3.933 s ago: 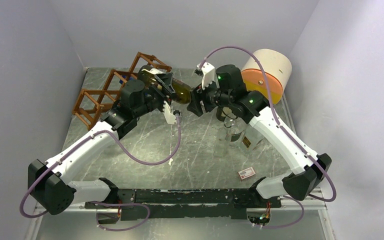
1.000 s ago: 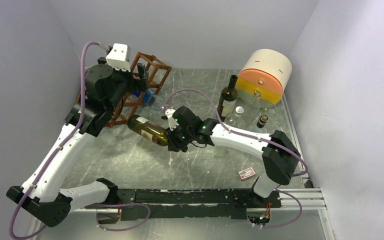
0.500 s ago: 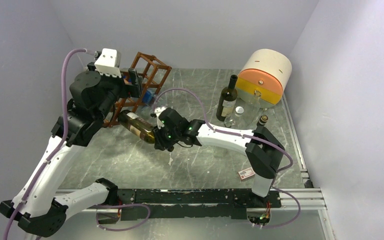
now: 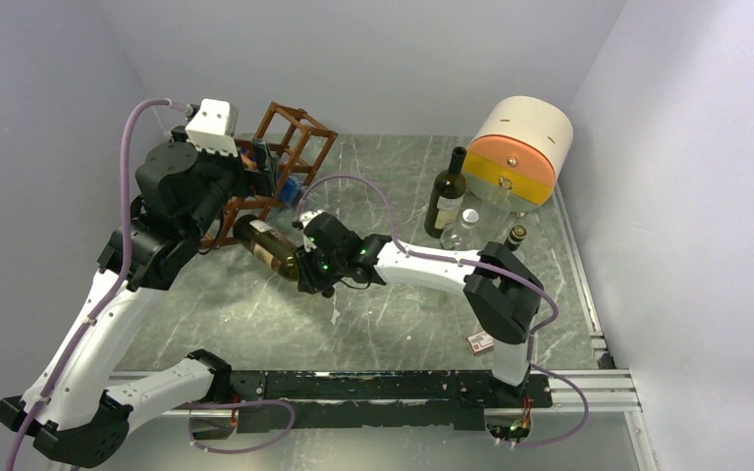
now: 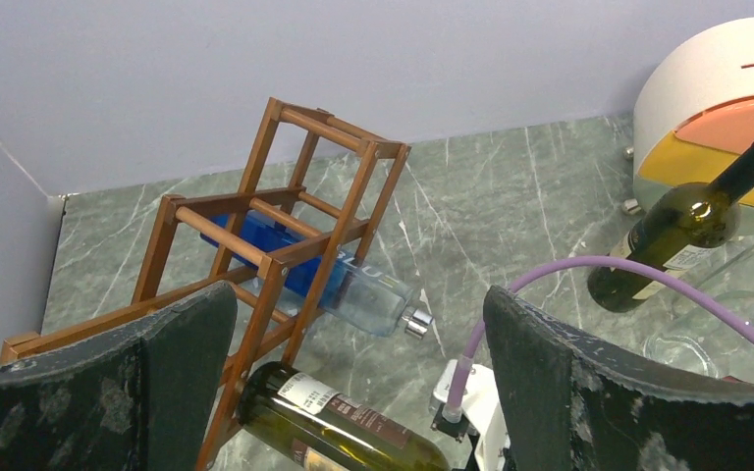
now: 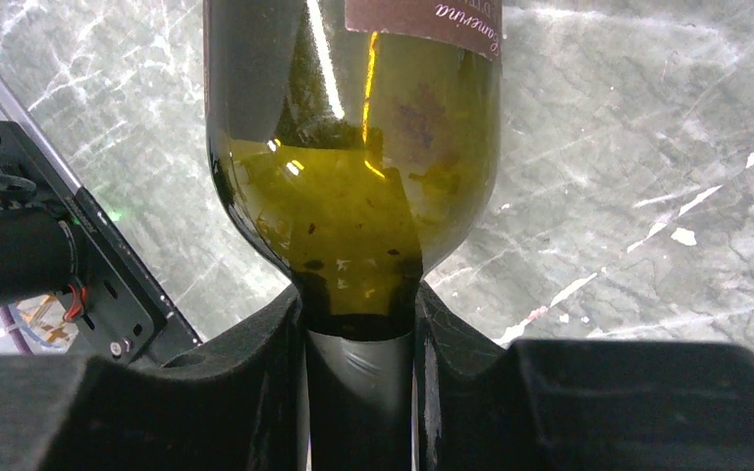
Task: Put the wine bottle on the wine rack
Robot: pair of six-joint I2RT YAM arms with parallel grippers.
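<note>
My right gripper (image 4: 306, 275) is shut on the neck of a green wine bottle (image 4: 267, 247) with a dark red and white label and holds it lying flat. The bottle's base touches the lower front bars of the reddish-brown wine rack (image 4: 290, 132). In the right wrist view the fingers (image 6: 275, 363) clamp the bottle's neck (image 6: 358, 392). In the left wrist view the bottle (image 5: 344, 432) lies with its base at the rack (image 5: 285, 245). My left gripper (image 4: 270, 167) is open and empty, raised above the rack.
A clear blue bottle (image 5: 334, 280) lies in a rack cell. A dark wine bottle (image 4: 446, 201) stands near a white and orange round box (image 4: 522, 147). Clear glass items (image 4: 466, 226) and a small bottle (image 4: 516, 235) stand beside it. A small card (image 4: 481, 340) lies at the front right.
My right gripper has carried the green bottle left from mid-table until its base meets the rack. My left arm has let go of it, risen and pulled back over the rack.
</note>
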